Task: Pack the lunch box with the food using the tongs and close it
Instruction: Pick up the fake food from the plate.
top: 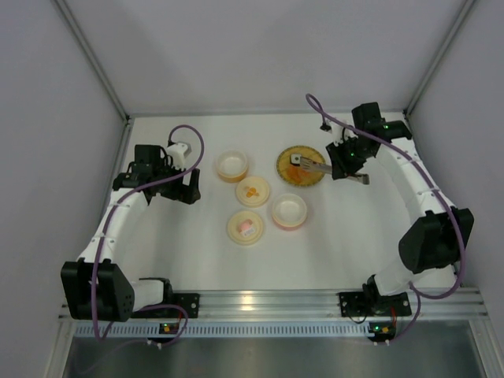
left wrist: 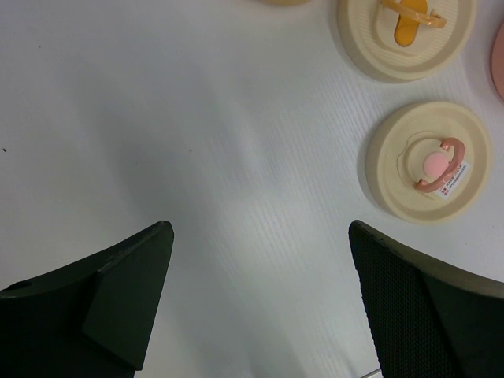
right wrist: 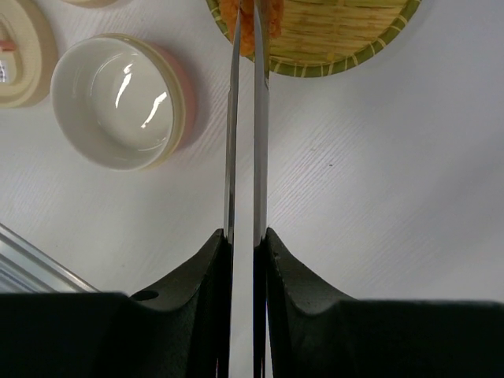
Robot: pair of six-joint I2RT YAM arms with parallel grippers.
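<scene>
Metal tongs: we are seeing right gripper clamping them, arms nearly together, tips reaching orange food on plate (top edge of wrist view); left gripper hanging wide apart over table, near lid.

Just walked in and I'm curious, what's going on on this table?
The right gripper is shut on the tongs, their tips squeezed together at the orange food on the woven plate. The left gripper hangs open over the table beside two lids. Both bowls stand uncovered and look empty.
</scene>
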